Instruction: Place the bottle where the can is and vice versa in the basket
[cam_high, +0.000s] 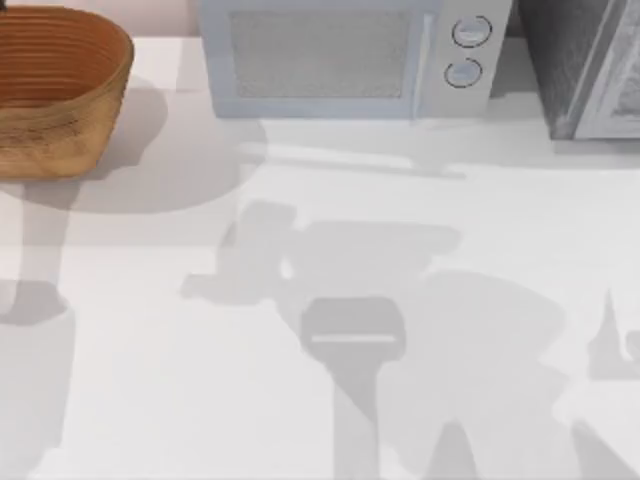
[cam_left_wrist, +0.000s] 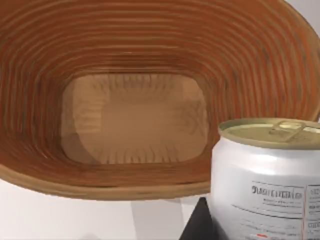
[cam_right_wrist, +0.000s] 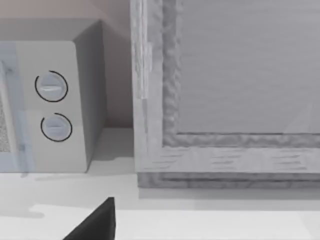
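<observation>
Can (cam_left_wrist: 267, 175) sat close under my left wrist camera, upright, white body with printed label, pale gold lid with a pull tab. It looked carried by my left arm, with a dark piece of the gripper showing at its base, but the fingers themselves were hidden, so I couldn't tell whether they were clamped on it or not

Just beyond the can was the basket (cam_left_wrist: 150, 45): oval, orange-brown wicker, ribbed walls, tall sides, flat bare floor. From above, the basket (cam_high: 60, 90) stood at the far left corner of the table (cam_high: 320, 400), partly cut by the frame edge

My read: the step in hand was bringing the can to the basket, can poised near the rim, not inside yet. Next move would need the can carried over the rim, lowered to the floor and set at one end, leaving room for the bottle. Tall sides meant clearing the rim before descending

A microwave (cam_high: 350, 55) stood along the back, a grey cabinet (cam_high: 590, 65) at the far right. My right arm was parked facing those two; only a dark finger tip (cam_right_wrist: 95, 222) showed, couldn't tell its state
</observation>
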